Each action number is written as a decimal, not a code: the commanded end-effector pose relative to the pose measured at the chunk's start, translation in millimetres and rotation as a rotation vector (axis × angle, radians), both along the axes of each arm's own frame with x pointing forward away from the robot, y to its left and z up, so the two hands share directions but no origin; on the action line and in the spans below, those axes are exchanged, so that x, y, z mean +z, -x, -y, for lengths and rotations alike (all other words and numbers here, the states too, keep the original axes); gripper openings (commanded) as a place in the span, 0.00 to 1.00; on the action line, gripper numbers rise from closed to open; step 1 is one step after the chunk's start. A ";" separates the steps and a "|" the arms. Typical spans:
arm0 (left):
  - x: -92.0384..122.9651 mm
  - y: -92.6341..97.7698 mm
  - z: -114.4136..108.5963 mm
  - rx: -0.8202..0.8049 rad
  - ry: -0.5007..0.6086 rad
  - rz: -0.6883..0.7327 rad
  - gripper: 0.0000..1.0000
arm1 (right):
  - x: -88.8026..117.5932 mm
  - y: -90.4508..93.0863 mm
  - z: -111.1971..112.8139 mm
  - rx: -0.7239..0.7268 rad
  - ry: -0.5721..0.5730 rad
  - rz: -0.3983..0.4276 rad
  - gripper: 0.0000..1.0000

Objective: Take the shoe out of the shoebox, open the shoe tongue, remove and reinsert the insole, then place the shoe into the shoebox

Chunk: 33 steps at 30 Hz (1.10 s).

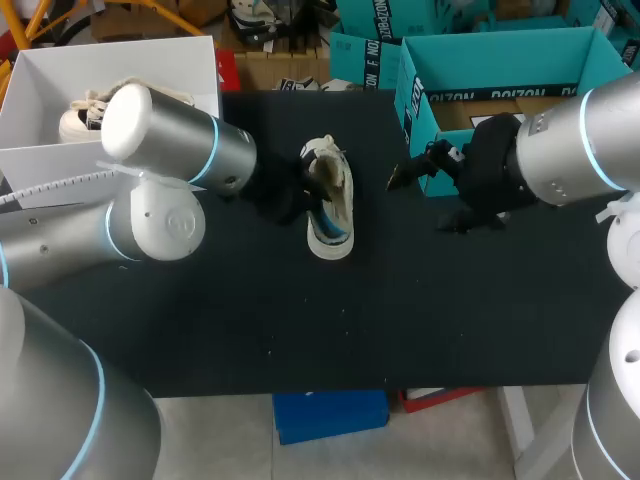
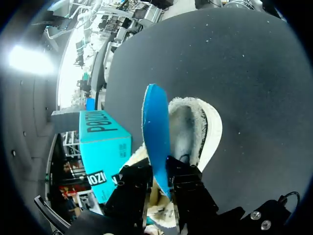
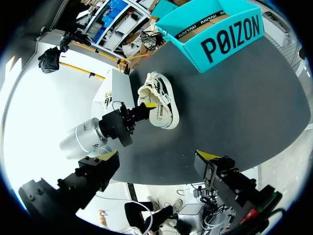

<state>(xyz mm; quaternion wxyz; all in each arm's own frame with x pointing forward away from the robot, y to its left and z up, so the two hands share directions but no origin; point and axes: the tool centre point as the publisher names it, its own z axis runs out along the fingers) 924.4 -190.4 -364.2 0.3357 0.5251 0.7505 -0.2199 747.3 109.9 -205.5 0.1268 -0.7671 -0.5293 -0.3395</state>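
Note:
A cream shoe (image 1: 331, 205) stands upright in the middle of the black table (image 1: 300, 320). My left gripper (image 1: 290, 196) is at the shoe's opening. In the left wrist view the left gripper (image 2: 160, 172) is shut on a blue insole (image 2: 155, 132), which stands on edge between the fingers and sticks out over the shoe (image 2: 200, 129) and its fleecy lining. My right gripper (image 1: 412, 172) hovers open to the right of the shoe, nothing between its fingers (image 3: 110, 154). The teal shoebox (image 1: 560, 45) stands open at the back right.
A white box (image 1: 180, 55) at the back left holds another pale shoe (image 1: 85, 115). In the right wrist view the shoe (image 3: 161, 104), the left gripper (image 3: 138, 113) and the teal box (image 3: 230, 41) all lie ahead of my right gripper (image 3: 159, 156).

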 end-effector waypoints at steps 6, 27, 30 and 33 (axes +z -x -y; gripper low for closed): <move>4.8 11.2 -5.5 -0.041 0.008 -0.032 0.00 | 0.1 0.0 -1.5 -0.002 0.003 0.000 1.00; -3.1 -4.5 -2.5 0.004 -0.079 0.080 0.00 | 0.1 0.0 -1.5 -0.002 0.003 0.000 1.00; -2.2 -5.9 -3.4 0.013 -0.088 0.094 0.00 | 0.1 0.0 -1.5 -0.002 0.003 0.000 1.00; -1.4 -8.9 -5.3 0.028 -0.102 0.120 0.00 | 0.1 0.0 -1.5 -0.002 0.003 0.000 1.00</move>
